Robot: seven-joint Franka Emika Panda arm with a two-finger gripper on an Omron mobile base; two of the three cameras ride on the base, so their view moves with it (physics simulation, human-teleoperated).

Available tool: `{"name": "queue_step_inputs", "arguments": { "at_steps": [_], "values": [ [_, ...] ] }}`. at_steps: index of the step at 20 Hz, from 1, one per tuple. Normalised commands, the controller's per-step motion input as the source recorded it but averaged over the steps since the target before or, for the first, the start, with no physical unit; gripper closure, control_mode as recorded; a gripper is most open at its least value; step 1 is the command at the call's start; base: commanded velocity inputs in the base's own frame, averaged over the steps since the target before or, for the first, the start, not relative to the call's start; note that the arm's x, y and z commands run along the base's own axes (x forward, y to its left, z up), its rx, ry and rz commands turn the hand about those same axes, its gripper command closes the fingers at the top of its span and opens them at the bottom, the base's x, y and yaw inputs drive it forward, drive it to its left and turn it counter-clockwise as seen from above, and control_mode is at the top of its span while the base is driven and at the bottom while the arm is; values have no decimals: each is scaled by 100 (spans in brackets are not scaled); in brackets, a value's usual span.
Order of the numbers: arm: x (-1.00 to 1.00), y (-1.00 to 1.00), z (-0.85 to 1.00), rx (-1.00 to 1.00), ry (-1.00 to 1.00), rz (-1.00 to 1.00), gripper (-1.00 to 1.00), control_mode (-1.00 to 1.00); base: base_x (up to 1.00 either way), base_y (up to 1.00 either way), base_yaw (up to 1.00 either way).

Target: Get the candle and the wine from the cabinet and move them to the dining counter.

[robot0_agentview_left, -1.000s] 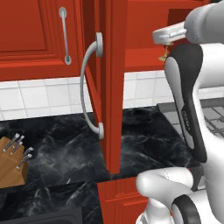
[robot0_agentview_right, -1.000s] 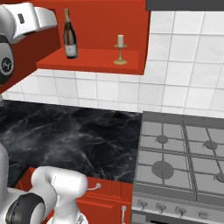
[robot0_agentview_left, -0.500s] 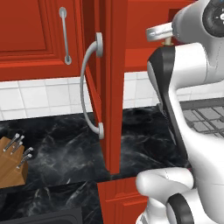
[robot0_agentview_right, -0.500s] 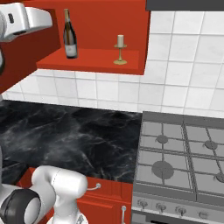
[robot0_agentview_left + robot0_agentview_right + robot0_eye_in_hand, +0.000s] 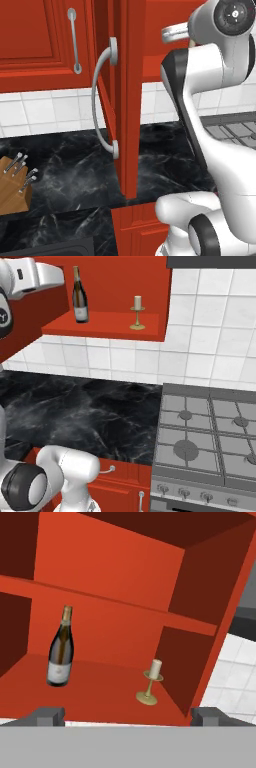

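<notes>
- cabinet [image 5: 115, 326] open, door [image 5: 125, 95] swung out edge-on in the left base view, curved silver handle [image 5: 102, 97] on it
- bottom shelf holds two things, both upright: wine [image 5: 61, 649] on the left, candle [image 5: 151, 682] on the right, well apart from each other
- same in the right base view: wine [image 5: 79, 297] left on the shelf, candle [image 5: 137, 312] nearer the right side wall
- candle sits in a small brass stemmed holder with a round foot; bottle is much taller
- upper shelf compartment: can't tell the contents, only part of it is visible
- claw [image 5: 130, 714] open wide, empty, held in front of the shelf edge; both fingertips [image 5: 47, 715] short of the items, touching nothing
- black marble bench [image 5: 85, 411] below the cabinet, gas hob [image 5: 210, 431] to its right
- knife block [image 5: 15, 187] on the bench at the far left
</notes>
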Motion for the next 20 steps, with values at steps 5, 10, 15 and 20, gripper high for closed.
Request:
{"name": "queue_step_inputs", "arguments": {
  "at_steps": [5, 10, 15, 20],
  "values": [
    [28, 0, 0, 2, 0, 0, -100, -100, 0, 0, 0],
    [30, 0, -10, 5, 0, -3, -100, -100, 0, 0, 0],
    [33, 0, -9, 7, 0, -4, -100, -100, 0, 0, 0],
    [32, 0, -13, 8, 0, -8, -100, -100, 0, 0, 0]
  ]
}}
